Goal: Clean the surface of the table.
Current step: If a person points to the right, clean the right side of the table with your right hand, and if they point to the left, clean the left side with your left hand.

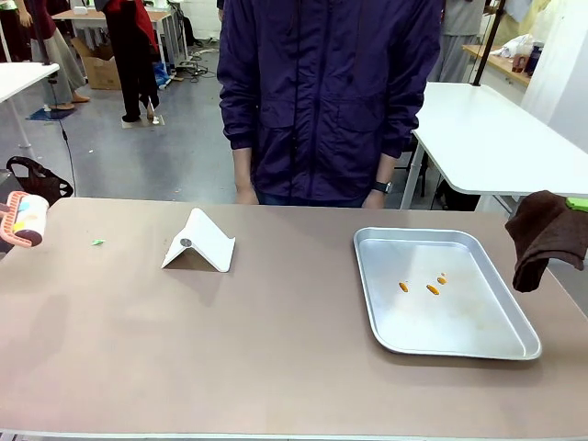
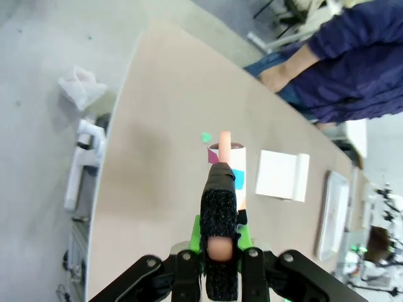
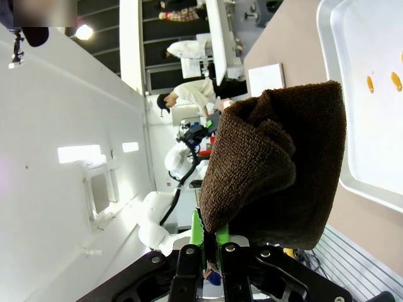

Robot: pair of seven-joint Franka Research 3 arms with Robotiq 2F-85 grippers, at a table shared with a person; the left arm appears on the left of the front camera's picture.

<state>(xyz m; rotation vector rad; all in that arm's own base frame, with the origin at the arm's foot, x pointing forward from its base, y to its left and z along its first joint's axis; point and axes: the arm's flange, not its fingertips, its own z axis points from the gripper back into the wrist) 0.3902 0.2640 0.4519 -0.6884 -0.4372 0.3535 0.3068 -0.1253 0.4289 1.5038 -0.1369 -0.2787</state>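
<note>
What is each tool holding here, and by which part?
Left tool grips a lint roller by its handle; right tool pinches a brown cloth at a bunched edge.

table (image 1: 276,367), tray (image 1: 459,326), white stand (image 1: 199,242), maybe green scrap (image 1: 96,243)

Lint roller (image 2: 220,211) between fingers (image 2: 253,261)

From my right pincer (image 3: 211,248) hangs a dark brown terry cloth (image 1: 547,234); just left of it lies a silver rectangular metal tray (image 1: 464,326) holding three orange crumbs (image 1: 432,288). Right of my left pincer (image 2: 220,250) and its pink-handled lint roller (image 1: 26,220) sit a white folded stand (image 1: 200,243) and a tiny green scrap (image 1: 96,243).
</note>
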